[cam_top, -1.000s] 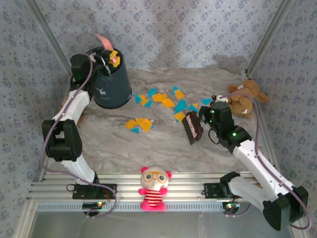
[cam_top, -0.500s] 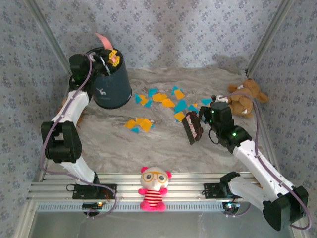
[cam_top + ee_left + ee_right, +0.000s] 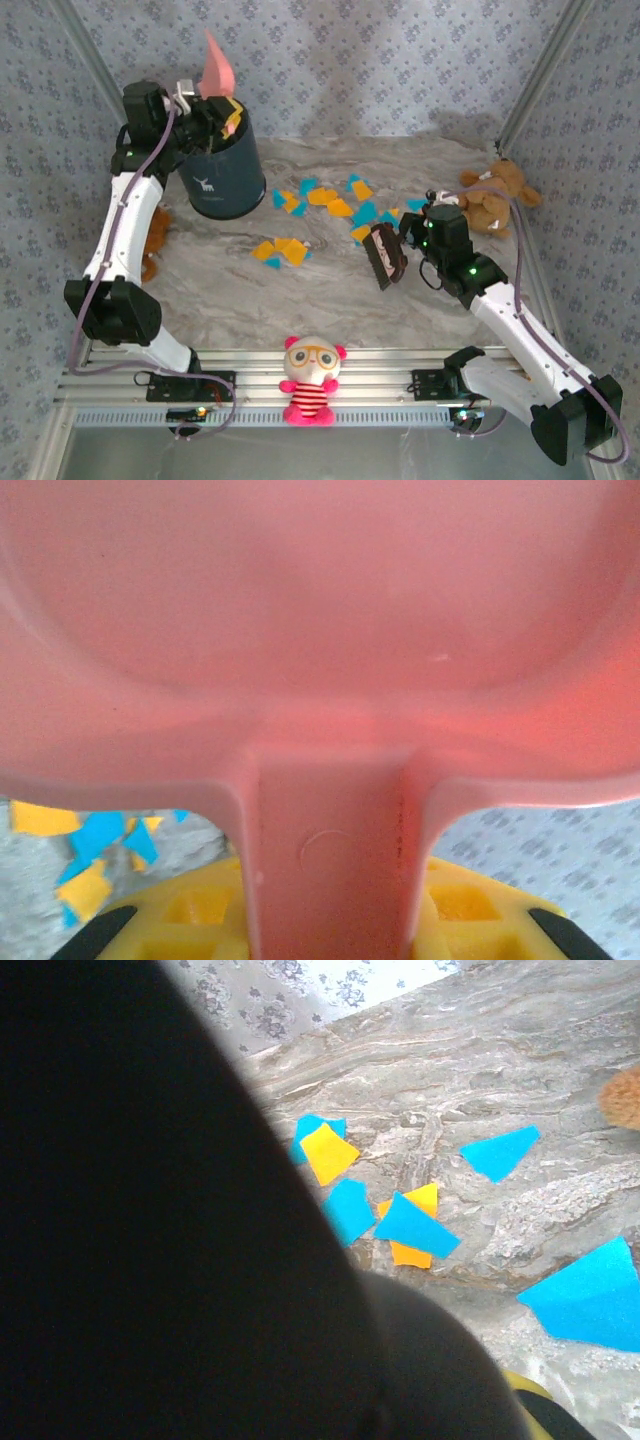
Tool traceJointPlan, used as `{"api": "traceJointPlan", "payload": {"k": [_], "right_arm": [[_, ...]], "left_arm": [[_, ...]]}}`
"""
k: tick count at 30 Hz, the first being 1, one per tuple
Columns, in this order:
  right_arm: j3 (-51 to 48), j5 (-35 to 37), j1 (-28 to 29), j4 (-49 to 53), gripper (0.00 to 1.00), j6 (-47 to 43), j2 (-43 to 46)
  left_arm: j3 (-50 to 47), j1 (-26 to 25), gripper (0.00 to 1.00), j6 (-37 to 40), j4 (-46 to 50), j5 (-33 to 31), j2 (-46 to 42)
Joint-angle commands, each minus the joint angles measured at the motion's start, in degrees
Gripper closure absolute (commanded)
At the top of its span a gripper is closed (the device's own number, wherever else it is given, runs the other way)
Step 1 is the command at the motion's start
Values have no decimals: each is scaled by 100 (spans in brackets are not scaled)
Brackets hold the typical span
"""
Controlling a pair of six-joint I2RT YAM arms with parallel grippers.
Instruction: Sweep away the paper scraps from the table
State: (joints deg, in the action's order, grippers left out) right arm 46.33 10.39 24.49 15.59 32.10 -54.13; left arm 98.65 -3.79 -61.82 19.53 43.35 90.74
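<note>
Orange and teal paper scraps (image 3: 330,200) lie across the middle of the marbled table (image 3: 250,300), with a smaller bunch (image 3: 280,250) nearer the front. My left gripper (image 3: 212,108) is raised at the back left, shut on the handle of the pink dustpan (image 3: 215,65), which stands nearly upright over a dark bin (image 3: 225,170). In the left wrist view the dustpan (image 3: 320,630) hides most of the scene, its handle between my yellow fingers (image 3: 470,920). My right gripper (image 3: 412,235) is shut on a dark brush (image 3: 385,255) just right of the scraps. The brush (image 3: 150,1210) hides the left half of the right wrist view, beside scraps (image 3: 405,1222).
A brown teddy bear (image 3: 495,195) sits at the table's right edge. A pink-and-white doll (image 3: 312,380) stands on the ribbed front rail. Another brown plush (image 3: 155,240) lies behind the left arm. Patterned walls close in the back and sides.
The left arm has lifted and swung left, tipping the dustpan from lying over the bin's mouth to standing upright above it. The brush has shifted slightly left.
</note>
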Motion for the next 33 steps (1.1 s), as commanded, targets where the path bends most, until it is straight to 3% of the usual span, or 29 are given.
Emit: {"api": "traceJointPlan", "payload": {"k": [1, 8, 14, 20, 33], "right_arm": [[61, -271, -41, -388, 100, 132, -9], [181, -720, 59, -808, 100, 326, -489], [504, -1319, 303, -1496, 100, 563, -1301], [1081, -1828, 610, -1948, 100, 698, -2237], [2718, -2669, 1174, -2439, 100, 1511, -4450]], "left_arm": [[264, -119, 100, 1954, 1588, -223, -182], [119, -261, 100, 3993, 2949, -954, -667], [-486, -309, 100, 5216, 3360, -1528, -1428], [-1102, -309, 100, 5744, 3462, -1850, -2059], [-1809, -316, 100, 5913, 3693, -2529, -2638]]}}
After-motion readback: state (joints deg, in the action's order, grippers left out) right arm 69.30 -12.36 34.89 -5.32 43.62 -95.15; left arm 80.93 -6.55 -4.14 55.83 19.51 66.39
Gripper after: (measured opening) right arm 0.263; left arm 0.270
